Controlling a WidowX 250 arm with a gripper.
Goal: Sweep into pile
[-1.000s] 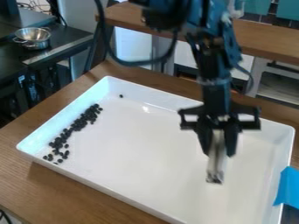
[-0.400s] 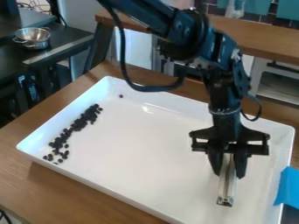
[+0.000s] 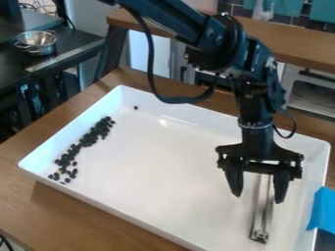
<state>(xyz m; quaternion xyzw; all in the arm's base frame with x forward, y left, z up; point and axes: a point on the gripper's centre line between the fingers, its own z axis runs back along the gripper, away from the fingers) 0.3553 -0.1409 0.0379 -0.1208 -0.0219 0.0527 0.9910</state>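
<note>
Gripper (image 3: 258, 198) hangs w/ jaws parted, tool (image 3: 260, 235) unheld in tray (image 3: 170, 166), well apart from the beans (image 3: 98, 130). Step in hand looks like tool pickup or release, can't tell which; beans lie in a loose band near one wall, so next sweep prob. needs a firm grip, then ends pushed twd middle, incl. stray bean (image 3: 135, 107).
</note>
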